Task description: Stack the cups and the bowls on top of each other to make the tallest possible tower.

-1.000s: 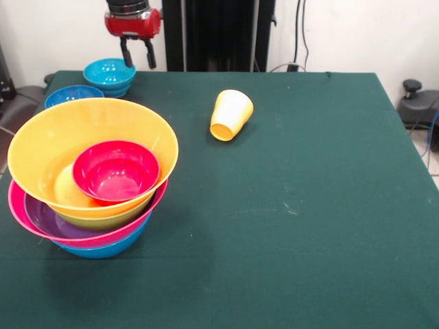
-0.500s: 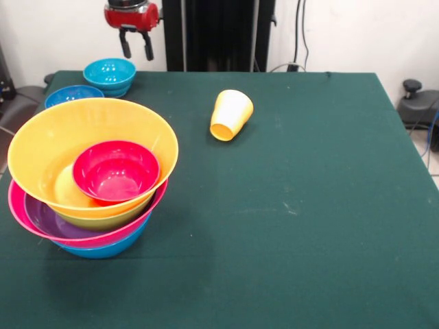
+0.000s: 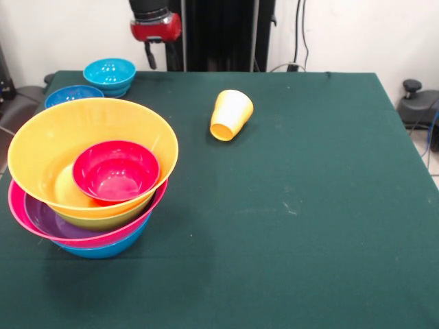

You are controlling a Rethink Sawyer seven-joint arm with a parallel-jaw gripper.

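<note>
Above table's far edge, claw (image 3: 149, 56) hangs, fingers' state unclear; yellow cup (image 3: 231, 114) lies tipped mid-table.

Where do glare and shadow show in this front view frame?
Front view: soft white highlights sit on the red bowl and on the light blue bowl at the far corner; a faint shadow spreads on the table beside the tower; the yellow cup has a bright white glare on its side; the gripper looks slightly blurred.

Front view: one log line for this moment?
end effector: raised, empty | yellow cup: lying on side | tower: red bowl on top
</note>
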